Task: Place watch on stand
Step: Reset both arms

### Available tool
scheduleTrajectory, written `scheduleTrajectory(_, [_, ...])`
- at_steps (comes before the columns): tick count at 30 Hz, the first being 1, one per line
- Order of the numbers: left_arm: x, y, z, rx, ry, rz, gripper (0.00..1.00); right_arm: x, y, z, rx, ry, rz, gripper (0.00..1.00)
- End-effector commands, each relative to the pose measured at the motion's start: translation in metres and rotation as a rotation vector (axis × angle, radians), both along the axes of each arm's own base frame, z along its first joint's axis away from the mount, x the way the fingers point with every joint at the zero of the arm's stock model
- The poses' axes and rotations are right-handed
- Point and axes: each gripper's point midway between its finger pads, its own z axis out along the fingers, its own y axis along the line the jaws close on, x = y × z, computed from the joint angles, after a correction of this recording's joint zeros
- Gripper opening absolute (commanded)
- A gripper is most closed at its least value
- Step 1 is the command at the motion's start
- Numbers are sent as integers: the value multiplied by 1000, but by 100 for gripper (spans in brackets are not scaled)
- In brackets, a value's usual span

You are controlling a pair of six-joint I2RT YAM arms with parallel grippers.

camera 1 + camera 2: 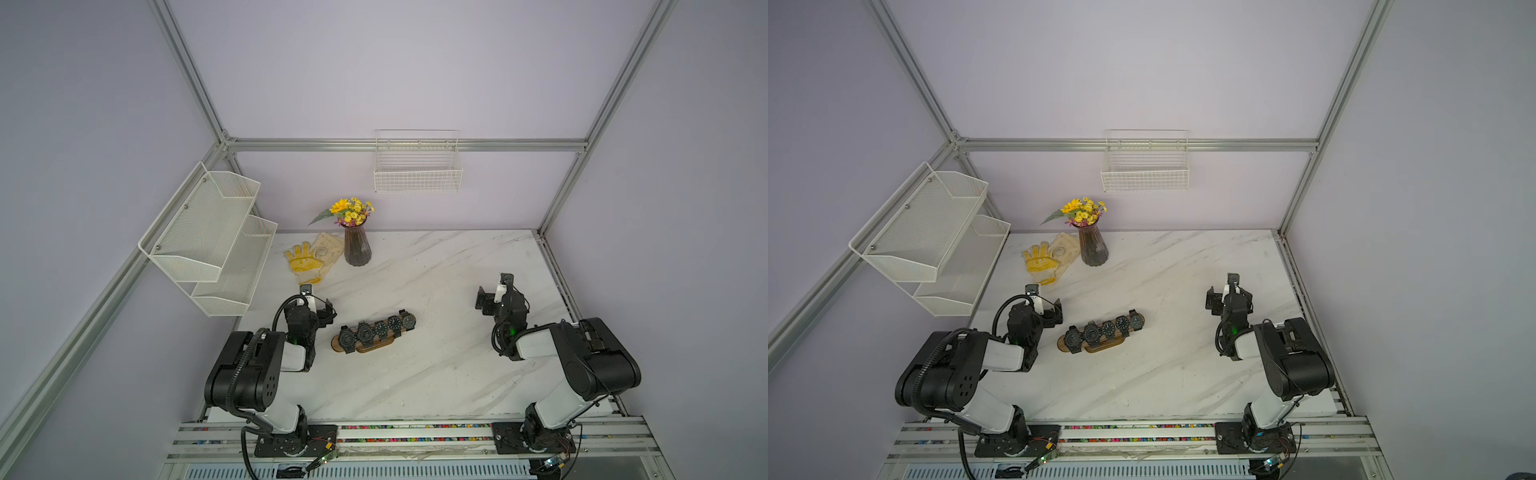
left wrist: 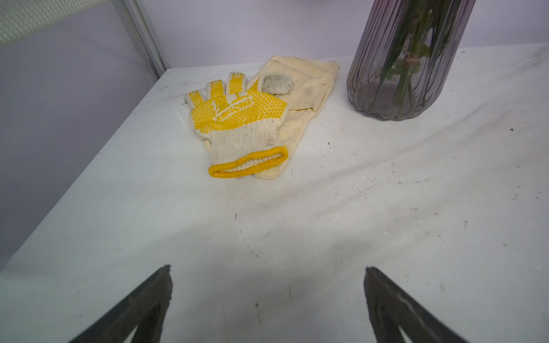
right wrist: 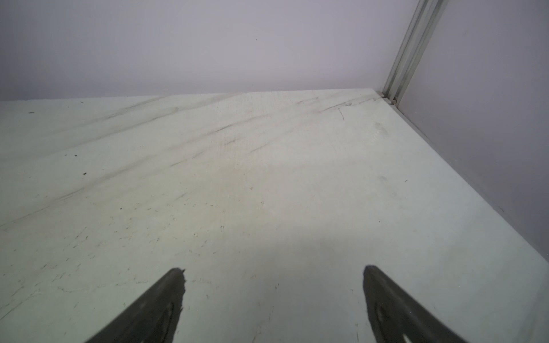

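over the marble desk point(image 1: 436, 374), the left tool point(image 2: 267, 267) and right tool point(image 3: 273, 268) hang with jaws spread wide, gripping nothing. between them, nearer the left one, the wooden stand point(image 1: 379, 345) carries five dark watches point(image 1: 365, 331) strapped around its bar; no loose watch shows. each looks light, its strap a pliant loop and its glass face slick, so a grip across the strap beside the case seems safest. the slim stand could slide or tip if nudged.
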Motion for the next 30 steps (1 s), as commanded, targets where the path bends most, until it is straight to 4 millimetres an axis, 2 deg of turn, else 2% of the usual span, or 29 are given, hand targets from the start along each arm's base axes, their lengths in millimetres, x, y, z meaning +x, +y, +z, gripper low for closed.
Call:
scheduleTrajectory(1, [16,-1,34,3,-111,-19,100,13,1,14,31,-103,62,96])
scheduleTrajectory(4, [18,11,33,-5,-97,49,100,20,-4,0,51,-60,32,97])
scheduleTrajectory(30, [17,11,33,-7,-98,51,100,22,-9,0,64,-58,27,97])
